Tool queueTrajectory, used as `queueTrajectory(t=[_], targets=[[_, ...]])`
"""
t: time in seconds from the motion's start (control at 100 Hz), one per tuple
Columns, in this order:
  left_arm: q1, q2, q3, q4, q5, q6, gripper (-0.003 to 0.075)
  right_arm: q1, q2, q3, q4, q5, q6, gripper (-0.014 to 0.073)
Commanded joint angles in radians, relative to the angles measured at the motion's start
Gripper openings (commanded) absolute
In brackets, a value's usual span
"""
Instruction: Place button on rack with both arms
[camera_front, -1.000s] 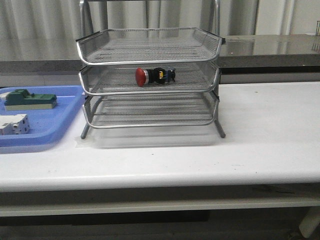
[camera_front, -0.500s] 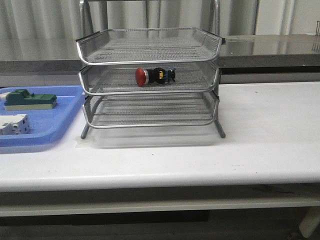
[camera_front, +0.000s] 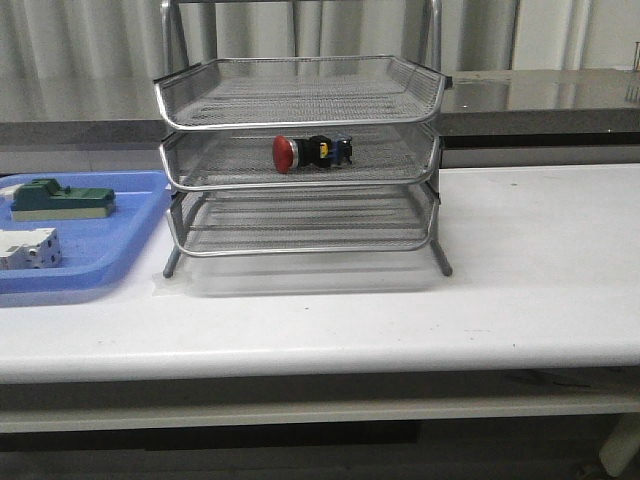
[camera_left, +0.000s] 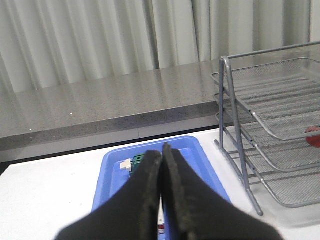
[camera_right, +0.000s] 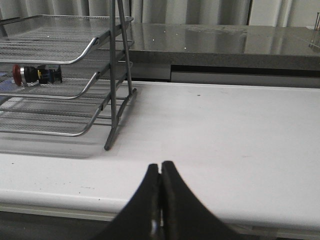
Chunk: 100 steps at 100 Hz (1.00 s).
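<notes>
The button (camera_front: 311, 151), red cap to the left and black body with yellow and blue bits, lies on its side on the middle tier of the silver wire rack (camera_front: 300, 90). It also shows in the right wrist view (camera_right: 36, 74) and as a red edge in the left wrist view (camera_left: 313, 136). Neither arm shows in the front view. My left gripper (camera_left: 162, 150) is shut and empty, above the blue tray, left of the rack (camera_left: 270, 125). My right gripper (camera_right: 160, 167) is shut and empty, over the table's front edge, right of the rack (camera_right: 75, 55).
A flat blue tray (camera_front: 100, 262) lies left of the rack and holds a green block (camera_front: 60, 198) and a white block (camera_front: 28, 248). The tray also shows in the left wrist view (camera_left: 112, 175). A grey counter (camera_front: 540, 95) runs behind the white table (camera_front: 520, 270).
</notes>
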Motion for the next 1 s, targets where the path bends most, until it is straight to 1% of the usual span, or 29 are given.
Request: queueTrajectory(t=[0.0, 0.07, 0.27, 0.4, 0.62, 0.74, 0.89, 0.99], targets=[[0.000, 0.006, -0.027, 0.161, -0.076, -0.162, 0.0004, -0.008, -0.016, -0.019, -0.009, -0.085, -0.001, -0.0066], [0.000, 0.006, -0.024, 0.211, -0.076, -0.231, 0.0004, -0.008, -0.016, -0.019, -0.009, -0.085, -0.001, -0.0066], [0.000, -0.006, 0.024, 0.234, -0.096, -0.250, 0.0004, -0.008, -0.016, -0.019, -0.009, -0.085, -0.001, -0.0066], [0.000, -0.061, 0.099, 0.303, -0.132, -0.366, 0.0004, -0.008, -0.016, -0.019, -0.009, -0.085, -0.001, -0.0066], [0.000, -0.184, 0.219, 0.303, -0.136, -0.374, 0.0004, -0.008, -0.016, -0.019, -0.009, -0.085, -0.001, -0.0066], [0.000, -0.251, 0.270, 0.303, -0.136, -0.418, 0.0004, -0.008, -0.016, -0.019, -0.009, -0.085, -0.001, -0.0066], [0.000, -0.307, 0.326, 0.293, -0.150, -0.424, 0.0004, -0.008, -0.016, -0.019, -0.009, -0.085, -0.001, -0.0066], [0.000, -0.331, 0.356, 0.292, -0.155, -0.453, 0.0004, -0.008, -0.016, -0.019, -0.009, -0.085, -0.001, -0.0066]])
